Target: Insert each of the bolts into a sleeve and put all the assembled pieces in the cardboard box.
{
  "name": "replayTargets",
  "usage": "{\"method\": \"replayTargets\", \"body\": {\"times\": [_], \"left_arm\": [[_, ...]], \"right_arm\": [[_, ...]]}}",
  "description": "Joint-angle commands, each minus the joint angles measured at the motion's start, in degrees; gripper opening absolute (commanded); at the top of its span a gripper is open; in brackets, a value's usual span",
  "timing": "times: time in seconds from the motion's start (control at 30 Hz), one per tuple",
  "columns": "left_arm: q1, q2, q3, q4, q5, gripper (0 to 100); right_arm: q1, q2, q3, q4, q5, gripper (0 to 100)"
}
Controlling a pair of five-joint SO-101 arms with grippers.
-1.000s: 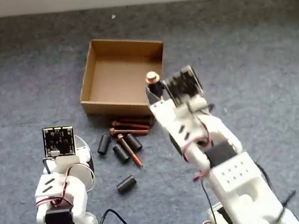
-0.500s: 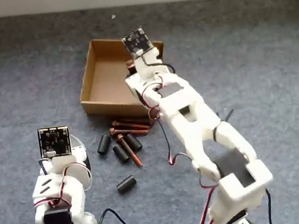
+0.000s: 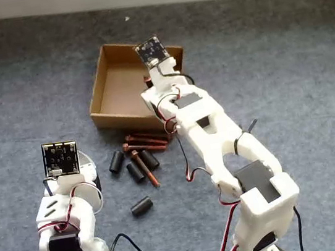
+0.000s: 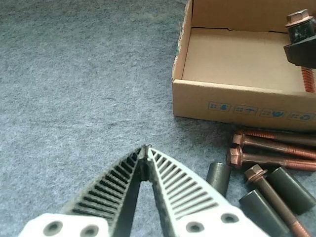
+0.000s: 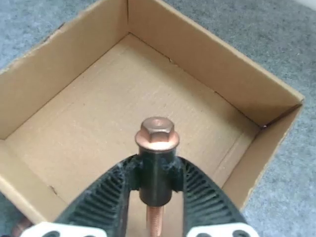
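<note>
Change, last second: my right arm came down from higher up to a spot over the interior of the open brown cardboard box [image 5: 212, 59]. In the last half second it only settled a little. My left arm barely shifted.

Right claw [image 5: 157, 168]: clamped on the black cylindrical sleeve [image 5: 157, 185], one finger on each side. The copper hex-head bolt [image 5: 157, 132] is seated through the sleeve, head up, with its threaded end poking out below the fingers. The piece stands upright.

Left claw [image 4: 145, 149]: pressed together, tips touching, holding nothing, low over the grey carpet [image 4: 74, 74].

Position: the box floor lies directly beneath the right claw, with walls around it on every side I can see. The piece hangs above the floor; how high, I cannot tell.

Meaning: this assembly looks ready for release. The visible floor is bare, so I judge it would be the first piece in.

Remaining: the loose copper bolts [image 4: 276, 143] and the loose black sleeves [image 4: 219, 177] lie to the right of the left claw, just outside the box's near wall, unassembled.
</note>
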Motion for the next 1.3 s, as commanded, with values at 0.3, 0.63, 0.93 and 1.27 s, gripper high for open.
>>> {"method": "replayTargets", "body": {"times": [0.3, 0.63, 0.93, 1.27], "left_arm": [[-0.8, -0.4, -0.7, -1.5, -0.7, 1], [-2.3, -0.4, -0.7, -1.5, -0.6, 1], [-2.3, -0.4, -0.7, -1.5, -0.6, 1], [-2.3, -0.4, -0.7, -1.5, -0.6, 1]], "right_arm": [[-0.2, -9.2, -8.2, 16.6, -0.7, 14.9], [-5.3, -20.3, -8.1, 36.9, -0.7, 14.9], [-14.3, -18.7, -4.3, 44.2, -0.7, 14.9], [-15.4, -7.9, 0.5, 39.3, -0.7, 14.9]]}}
